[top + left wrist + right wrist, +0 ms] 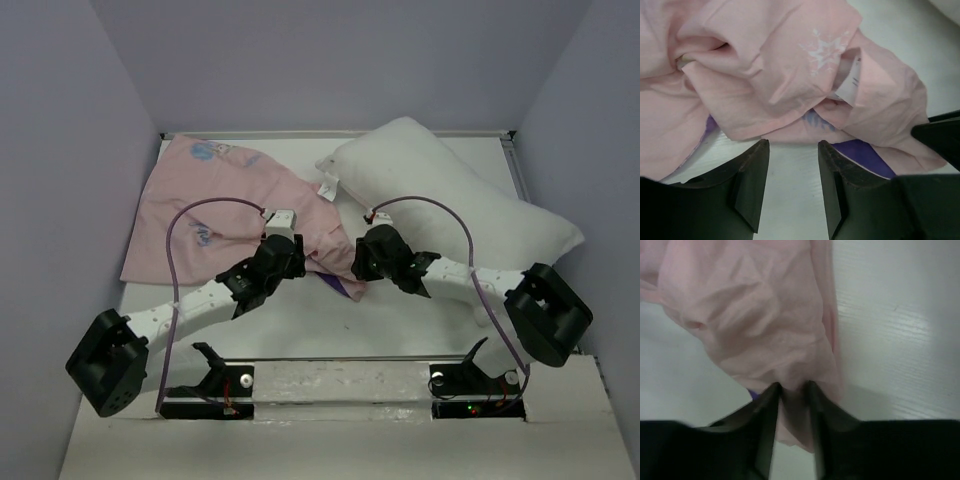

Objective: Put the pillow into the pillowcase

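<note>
Mostly pink side out, the pillowcase [215, 215] lies crumpled on the white surface [300, 325], just left of the plump white pillow [450, 200]. The right jaws pinch a fold at its near edge. The left jaws stand parted over bare surface, just short of it.

Both arms reach inward; left end effector [792, 146] gapes, right end effector [792, 386] pinches nearly closed.

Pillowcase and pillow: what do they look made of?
Pillowcase: thin woven cloth, probably cotton or polyester, matte; it creases sharply and bunches into folds. Pillow: soft matte white fabric over a plump, likely fibre, filling; it bulges and dents.
</note>
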You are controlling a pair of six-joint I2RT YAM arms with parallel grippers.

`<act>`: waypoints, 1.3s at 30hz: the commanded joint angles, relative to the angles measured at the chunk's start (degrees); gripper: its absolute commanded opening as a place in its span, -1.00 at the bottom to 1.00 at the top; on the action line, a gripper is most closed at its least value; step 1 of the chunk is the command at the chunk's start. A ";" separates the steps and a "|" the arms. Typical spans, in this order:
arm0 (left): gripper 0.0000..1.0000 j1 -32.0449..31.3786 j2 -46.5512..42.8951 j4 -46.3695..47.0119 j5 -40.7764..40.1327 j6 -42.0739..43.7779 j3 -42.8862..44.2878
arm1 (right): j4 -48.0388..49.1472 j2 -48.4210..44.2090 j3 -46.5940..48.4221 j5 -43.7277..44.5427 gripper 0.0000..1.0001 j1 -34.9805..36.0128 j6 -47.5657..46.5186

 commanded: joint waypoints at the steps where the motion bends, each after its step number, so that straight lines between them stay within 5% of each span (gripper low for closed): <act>1: 0.11 -0.27 4.81 6.01 -6.35 4.01 3.39 | 2.97 0.94 0.82 7.72 -0.65 -1.37 -0.86; 3: 0.12 -0.27 7.71 7.68 -5.48 6.45 4.18 | 2.97 -0.55 -0.50 8.17 -1.00 -3.73 -0.77; 17: 0.15 -5.54 18.01 18.59 7.71 16.75 9.01 | 2.18 -5.04 -3.67 7.99 -1.00 -6.39 -2.79; 34: 0.11 -5.98 28.38 15.95 -7.31 20.80 12.80 | 2.09 -8.82 -4.38 6.76 -1.00 -6.91 -2.79; 36: 0.02 -5.98 29.61 15.78 -9.85 21.15 13.23 | 2.00 -9.08 -4.38 6.85 -1.00 -6.91 -2.79; 39: -0.43 -5.98 32.68 14.02 -16.18 21.50 15.60 | 2.00 -9.61 -4.64 7.02 -1.00 -6.91 -2.88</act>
